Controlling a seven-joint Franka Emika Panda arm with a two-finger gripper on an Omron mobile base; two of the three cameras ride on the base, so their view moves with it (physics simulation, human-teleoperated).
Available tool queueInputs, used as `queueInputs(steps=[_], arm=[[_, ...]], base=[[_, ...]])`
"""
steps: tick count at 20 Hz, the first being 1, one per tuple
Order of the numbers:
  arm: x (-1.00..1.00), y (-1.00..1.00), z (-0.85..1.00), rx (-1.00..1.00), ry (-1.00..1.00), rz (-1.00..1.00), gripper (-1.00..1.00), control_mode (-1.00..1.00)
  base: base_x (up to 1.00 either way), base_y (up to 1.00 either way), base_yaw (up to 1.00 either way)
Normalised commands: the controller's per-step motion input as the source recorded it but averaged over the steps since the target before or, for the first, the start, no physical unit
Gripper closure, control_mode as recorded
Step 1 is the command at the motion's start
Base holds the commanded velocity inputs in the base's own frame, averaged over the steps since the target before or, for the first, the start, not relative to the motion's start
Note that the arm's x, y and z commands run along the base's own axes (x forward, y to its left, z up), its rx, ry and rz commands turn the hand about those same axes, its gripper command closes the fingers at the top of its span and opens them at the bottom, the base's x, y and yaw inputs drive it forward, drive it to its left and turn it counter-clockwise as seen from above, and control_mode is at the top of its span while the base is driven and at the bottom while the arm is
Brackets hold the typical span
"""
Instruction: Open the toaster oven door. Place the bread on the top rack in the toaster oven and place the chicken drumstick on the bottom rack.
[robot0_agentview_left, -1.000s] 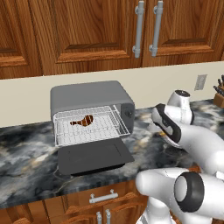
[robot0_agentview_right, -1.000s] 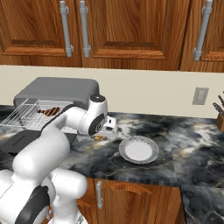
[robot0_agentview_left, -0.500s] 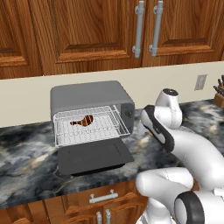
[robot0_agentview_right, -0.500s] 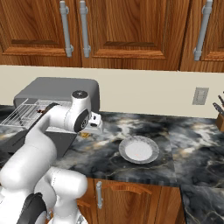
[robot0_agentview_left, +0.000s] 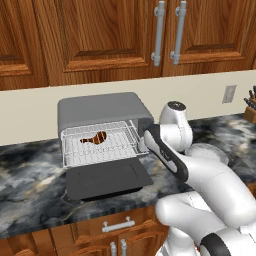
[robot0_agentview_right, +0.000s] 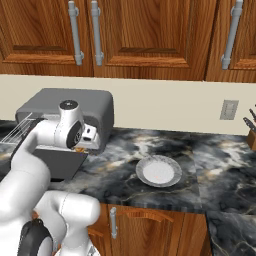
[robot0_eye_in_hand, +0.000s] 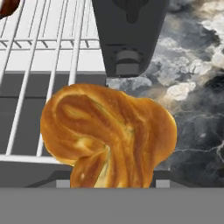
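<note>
Golden-brown, glossy and twisted, the bread (robot0_eye_in_hand: 109, 135) sits clasped in the gripper (robot0_agentview_right: 84, 145) just beside the toaster oven (robot0_agentview_left: 102, 112), by its pulled-out silver rack (robot0_agentview_left: 102, 145) carrying the chicken drumstick (robot0_agentview_left: 95, 137).

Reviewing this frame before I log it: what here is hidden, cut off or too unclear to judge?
- Gripper fingertips: in the hand view the bread covers them, so the grip itself is unseen.
- Gripper in the left base view: the arm's own forearm hides it beside the toaster oven.
- Top rack versus bottom rack: one pulled-out wire shelf with the chicken drumstick on it; which level cannot be told.
- Toaster oven in the right base view: the arm covers its front and the left edge crops it.
</note>
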Motion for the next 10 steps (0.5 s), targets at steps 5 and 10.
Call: queueInputs(steps=[5, 10], arm=[[0.08, 0.58, 0.15, 0.00, 0.00, 0.00, 1.00, -1.00], [0.15, 0.57, 0.06, 0.00, 0.00, 0.00, 1.00, -1.00]], base=[[0.00, 0.00, 0.00], [0.00, 0.00, 0.00]])
